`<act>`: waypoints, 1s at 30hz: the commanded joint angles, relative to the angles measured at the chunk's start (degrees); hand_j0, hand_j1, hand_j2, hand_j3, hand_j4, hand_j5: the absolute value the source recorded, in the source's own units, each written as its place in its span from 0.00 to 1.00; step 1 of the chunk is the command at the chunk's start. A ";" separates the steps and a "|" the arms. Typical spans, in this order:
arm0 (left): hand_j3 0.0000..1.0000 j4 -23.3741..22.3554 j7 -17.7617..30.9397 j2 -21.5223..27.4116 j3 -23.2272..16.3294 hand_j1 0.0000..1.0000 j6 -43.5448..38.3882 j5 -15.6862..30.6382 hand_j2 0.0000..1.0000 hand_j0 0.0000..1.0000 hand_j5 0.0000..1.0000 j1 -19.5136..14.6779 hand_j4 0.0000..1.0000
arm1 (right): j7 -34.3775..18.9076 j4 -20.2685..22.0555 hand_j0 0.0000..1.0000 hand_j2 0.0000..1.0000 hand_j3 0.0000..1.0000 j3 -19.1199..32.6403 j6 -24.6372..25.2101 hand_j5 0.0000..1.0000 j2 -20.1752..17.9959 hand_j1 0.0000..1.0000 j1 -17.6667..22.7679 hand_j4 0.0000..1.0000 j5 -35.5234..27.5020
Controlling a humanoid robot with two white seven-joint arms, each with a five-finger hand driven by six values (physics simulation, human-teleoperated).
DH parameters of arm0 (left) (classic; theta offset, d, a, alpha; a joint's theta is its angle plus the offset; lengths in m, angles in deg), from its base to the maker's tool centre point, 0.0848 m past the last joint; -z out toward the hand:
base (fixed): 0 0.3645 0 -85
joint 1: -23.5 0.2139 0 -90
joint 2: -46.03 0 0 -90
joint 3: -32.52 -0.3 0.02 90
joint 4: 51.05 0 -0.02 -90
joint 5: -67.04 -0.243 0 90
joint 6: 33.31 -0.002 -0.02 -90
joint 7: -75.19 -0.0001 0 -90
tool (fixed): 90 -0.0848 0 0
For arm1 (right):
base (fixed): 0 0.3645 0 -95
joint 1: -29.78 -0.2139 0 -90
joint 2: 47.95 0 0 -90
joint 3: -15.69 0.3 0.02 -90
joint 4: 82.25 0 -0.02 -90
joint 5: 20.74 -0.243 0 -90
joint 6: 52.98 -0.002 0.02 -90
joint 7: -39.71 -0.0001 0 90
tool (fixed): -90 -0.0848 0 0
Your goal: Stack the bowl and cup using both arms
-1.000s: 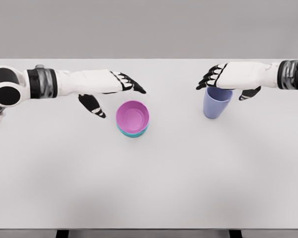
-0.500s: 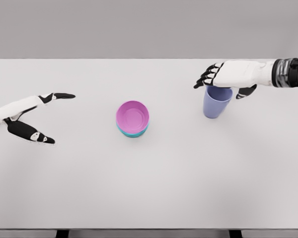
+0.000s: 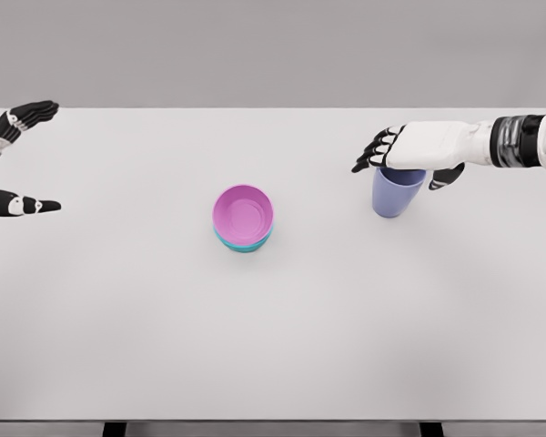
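Two bowls stacked, one cup apart, on table (image 3: 164, 346).
Pink bowl (image 3: 243, 213) in teal bowl (image 3: 244, 244), centre; right hand (image 3: 409, 150) spread atop cup (image 3: 396, 191), grasp unclear; left hand (image 3: 14, 159) released, left edge.

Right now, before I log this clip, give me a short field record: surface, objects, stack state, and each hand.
surface: white table
bowls: pink plastic bowl nested in teal bowl, near table centre
cup: lavender plastic cup, upright, right of the bowls, apart from them
cup stacked: not yet
left hand: at the far left edge, fingers spread, holding nothing
right hand: over the cup's rim, fingers and thumb either side; grasp unclear
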 commanded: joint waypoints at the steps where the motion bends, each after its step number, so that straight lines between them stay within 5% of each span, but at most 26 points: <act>1: 1.00 -0.01 -0.01 -0.09 0.21 1.00 -0.11 -0.41 1.00 1.00 1.00 0.17 1.00 | 0.02 0.00 1.00 1.00 1.00 -0.16 0.14 1.00 -0.05 1.00 0.00 1.00 -0.22; 3: 1.00 -0.10 -0.01 -0.09 0.30 1.00 -0.11 -3.04 1.00 1.00 1.00 0.26 1.00 | 0.02 0.00 0.97 0.97 0.97 -0.69 0.14 0.97 -0.05 0.97 0.00 0.97 -0.22; 7: 1.00 -0.10 -0.01 -0.61 0.30 1.00 -0.11 -8.67 1.00 1.00 1.00 0.35 1.00 | 0.02 0.09 0.70 0.70 0.70 -0.60 0.14 0.70 0.04 0.70 -0.09 0.70 -0.30; 9: 1.00 -0.10 -0.01 -1.32 0.39 1.00 -0.11 -9.11 1.00 1.00 1.00 0.35 1.00 | 0.02 0.09 0.66 0.66 0.66 -0.43 0.14 0.66 0.04 0.66 -0.18 0.66 -0.30; 25: 1.00 -0.10 -0.01 -1.41 0.57 1.00 -0.11 -9.11 1.00 1.00 1.00 0.35 1.00 | 0.02 1.05 0.67 0.67 0.67 6.78 0.14 0.67 1.27 0.67 -0.62 0.67 -0.92; 30: 1.00 -0.10 -0.01 -1.41 0.57 1.00 -0.11 -9.11 1.00 1.00 1.00 0.35 1.00 | 0.02 5.27 0.68 0.68 0.68 6.87 0.14 0.68 1.53 0.68 -1.05 0.68 -1.01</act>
